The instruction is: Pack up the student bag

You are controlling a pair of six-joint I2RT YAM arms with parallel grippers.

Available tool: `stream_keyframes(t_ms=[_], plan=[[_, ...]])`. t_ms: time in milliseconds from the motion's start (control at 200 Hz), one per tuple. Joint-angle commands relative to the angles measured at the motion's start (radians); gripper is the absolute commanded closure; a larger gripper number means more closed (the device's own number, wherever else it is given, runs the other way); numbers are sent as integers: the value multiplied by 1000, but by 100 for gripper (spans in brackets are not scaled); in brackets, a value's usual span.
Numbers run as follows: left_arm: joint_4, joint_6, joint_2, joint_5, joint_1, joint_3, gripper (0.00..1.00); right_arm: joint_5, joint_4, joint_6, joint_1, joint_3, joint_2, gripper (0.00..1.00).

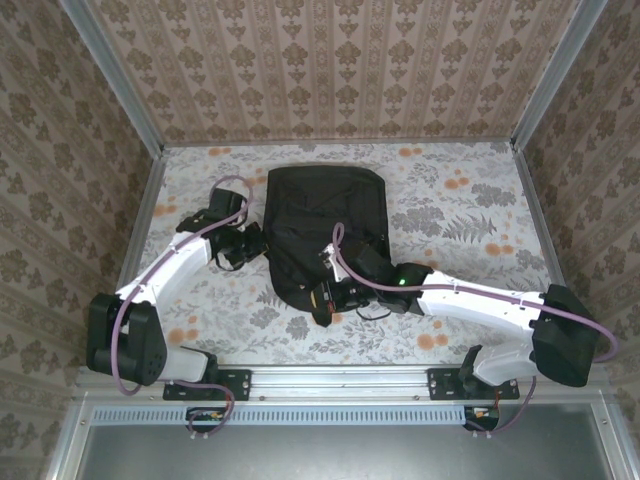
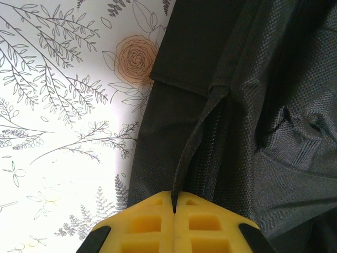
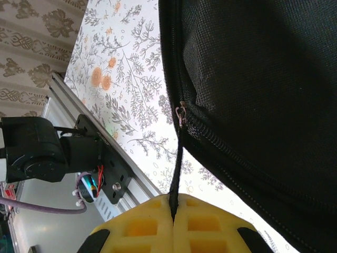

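1. Lying flat at the middle of the floral table (image 1: 470,200), the student bag (image 1: 325,215) has its squarer bottom toward the far side and its near end close to the arms' bases.
2. The left fingers (image 2: 150,224) are pressed together on a black fabric strip (image 2: 196,145) that runs beside the bag's zipper (image 2: 213,158), at the bag's left edge.
3. The right fingers (image 3: 202,224) are pinched tight on a thin black pull cord (image 3: 177,163). It leads up to a small zipper slider (image 3: 180,114) at the bag's near end, and the cord looks taut.
4. From the slider, a row of zipper teeth (image 3: 237,158) runs along the bag's side. I cannot tell whether that stretch is joined or parted.
5. Judging progress: both arms have a hold on the bag, one bracing the fabric and one on the pull, so the step in hand is working the zipper.
6. Whether this is opening the bag to load it or closing it after loading cannot be told, because the inside is hidden.
7. What is left is probably to run the slider along its track while the left hold keeps the cloth from bunching, then to let go.
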Motion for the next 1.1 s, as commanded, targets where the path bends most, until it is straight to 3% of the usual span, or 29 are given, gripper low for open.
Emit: stream_keyframes(t_ms=[0, 55, 95, 335, 545, 730, 965, 1045, 1095], plan=[[-47, 43, -20, -44, 25, 47, 90, -72, -14, 7, 0, 12, -5, 100], [-85, 46, -27, -30, 16, 61, 67, -97, 3, 22, 0, 32, 27, 100], [-114, 49, -42, -27, 8, 65, 60, -116, 24, 37, 0, 44, 61, 100], [-251, 10, -222, -17, -54, -19, 54, -243, 124, 134, 0, 136, 236, 100], [-222, -96, -291, 0, -131, -103, 50, -260, 119, 135, 0, 162, 276, 100], [-198, -141, -212, -22, -202, -81, 50, -266, 115, 133, 0, 163, 263, 100], [-193, -188, -112, -33, -271, -17, 58, -261, 122, 128, 0, 149, 254, 100], [-194, -191, -99, -33, -273, -9, 66, -259, 124, 126, 0, 144, 249, 100], [-193, -199, -94, -26, -273, -11, 77, -251, 120, 121, -2, 142, 243, 100]])
